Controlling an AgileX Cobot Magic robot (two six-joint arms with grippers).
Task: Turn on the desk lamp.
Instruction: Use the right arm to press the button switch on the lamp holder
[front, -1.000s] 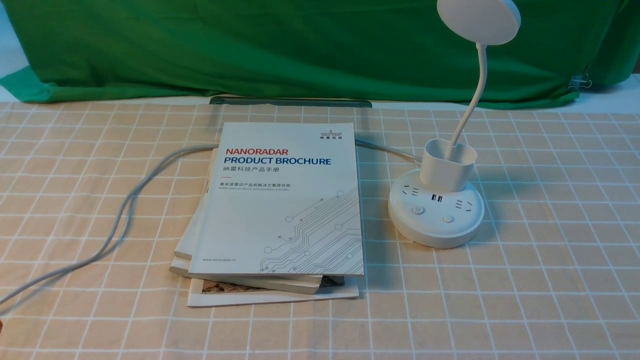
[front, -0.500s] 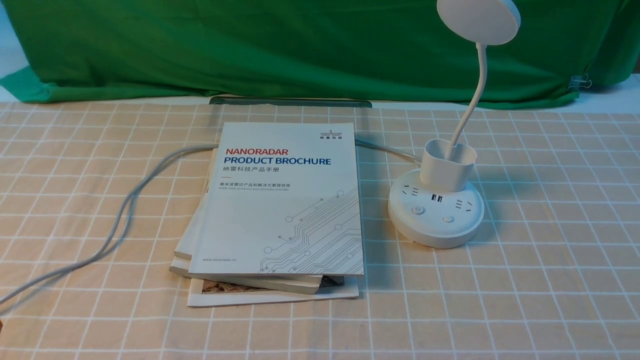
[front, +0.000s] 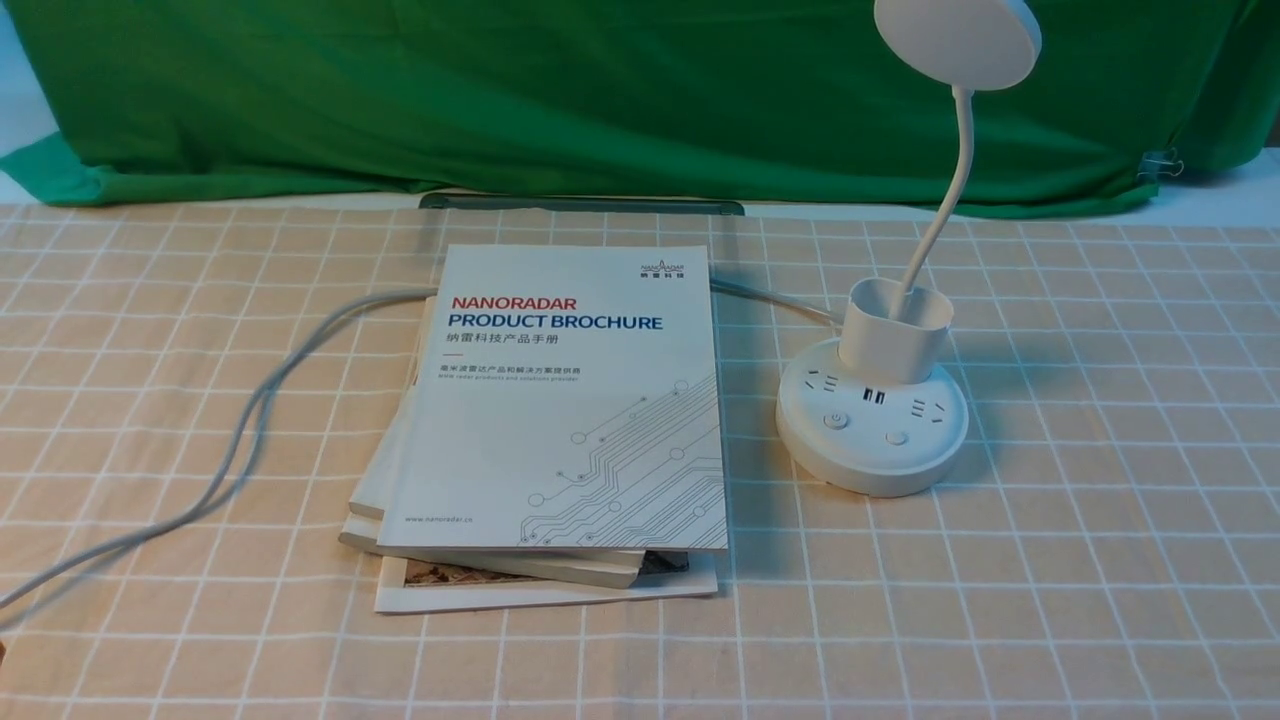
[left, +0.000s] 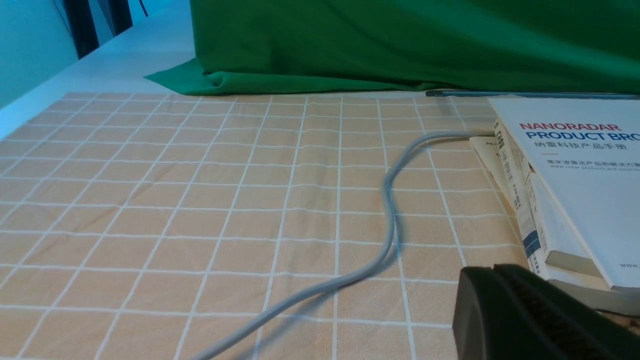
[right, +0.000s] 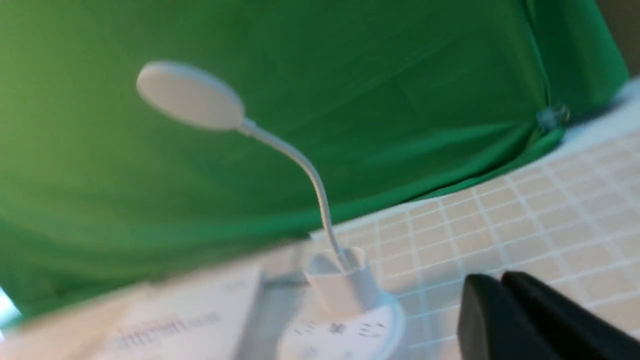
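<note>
The white desk lamp (front: 872, 430) stands right of centre on the checked cloth, unlit. Its disc head (front: 957, 40) rises on a thin curved neck out of a cup-shaped holder. Two round buttons (front: 835, 421) sit on the front of the base. Neither gripper shows in the front view. In the blurred right wrist view the lamp (right: 345, 295) lies ahead, and my right gripper (right: 498, 279) hangs apart from it with its black fingers together and nothing between them. My left gripper (left: 492, 270) is shut and empty, low over the cloth beside the books.
A stack of brochures and books (front: 560, 400) lies left of the lamp. The lamp's grey cable (front: 250, 420) runs from behind the books across the left of the table. A green cloth (front: 600, 100) hangs at the back, with a dark flat bar (front: 580, 203) at its foot.
</note>
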